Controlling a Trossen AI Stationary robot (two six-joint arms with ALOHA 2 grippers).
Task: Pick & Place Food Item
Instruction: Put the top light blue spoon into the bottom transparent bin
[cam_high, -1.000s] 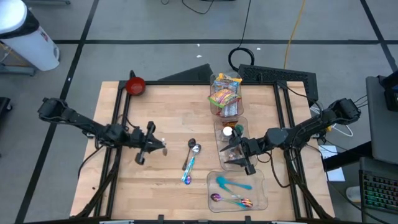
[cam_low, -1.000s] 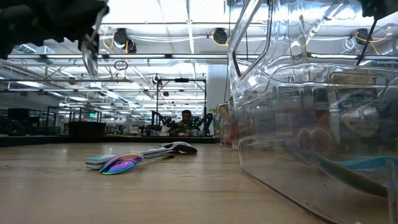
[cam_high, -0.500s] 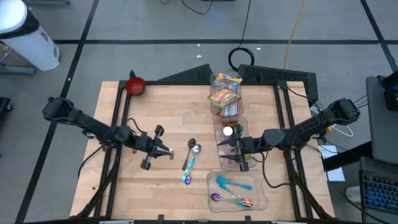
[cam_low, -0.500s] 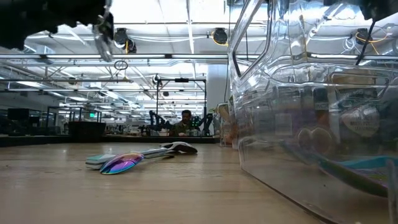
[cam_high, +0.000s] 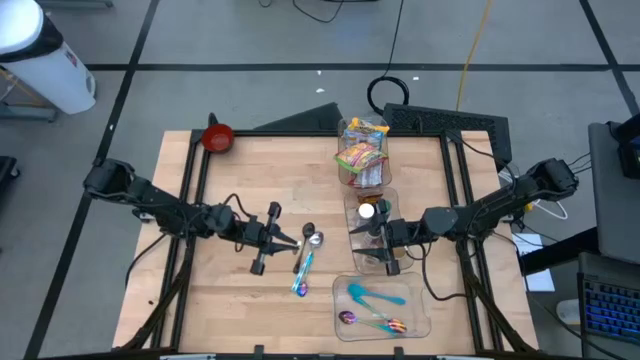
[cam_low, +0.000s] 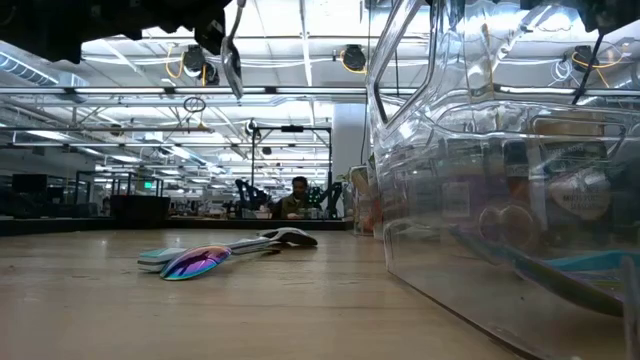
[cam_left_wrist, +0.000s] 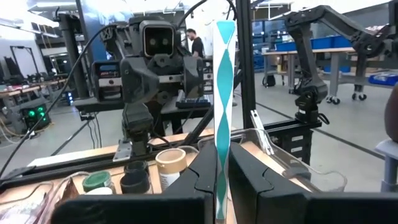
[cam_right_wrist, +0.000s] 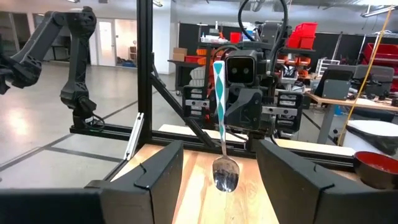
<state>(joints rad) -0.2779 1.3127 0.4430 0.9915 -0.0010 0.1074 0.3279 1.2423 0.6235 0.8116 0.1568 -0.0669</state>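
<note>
Wooden desk (cam_high: 250, 300) first: at its near edge a clear tray (cam_high: 420, 322) holds coloured utensils, and three loose spoons (cam_high: 305, 262) lie mid-desk. Just beside them hovers the left gripper (cam_high: 283, 243), fingers clenched on a teal-striped spoon (cam_left_wrist: 223, 93) — a handover step, judging by its height, with the next move calling for the right gripper to take it. Right gripper (cam_high: 377, 243), fingers spread and empty, waits over the clear bin (cam_high: 353, 215) of jars. Farther back stands the snack container (cam_high: 361, 150). The right wrist and low views show the held spoon's bowl hanging downward — the high view hides it.
</note>
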